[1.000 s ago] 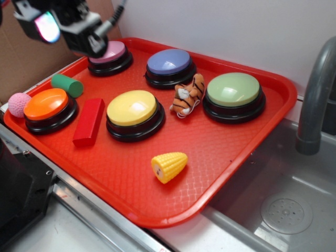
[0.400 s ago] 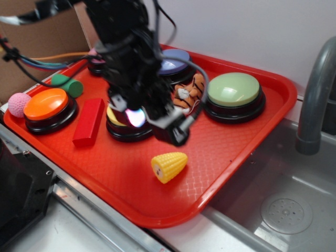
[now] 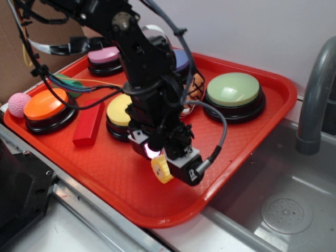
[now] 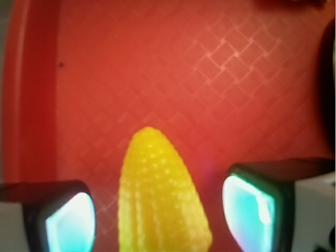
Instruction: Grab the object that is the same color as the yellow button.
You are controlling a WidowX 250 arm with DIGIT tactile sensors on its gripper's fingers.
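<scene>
Corn cob (image 4: pixel 160 202) lies on red tray (image 4: pixel 157 68), between fingers (image 4: pixel 68 220), tapered tip pointing away from wrist. Long axis runs across closing line. Gripper (image 3: pixel 167 160) spread, not touching cob. Judgement: closing suffices.

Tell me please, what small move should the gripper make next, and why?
Probably close the jaws. In the wrist view the yellow toy corn lies between the two open pads, with a gap on each side, so the gripper seems already lined up around it. In the exterior view the gripper sits low over the red tray. Whether it is low enough is unclear.
</scene>
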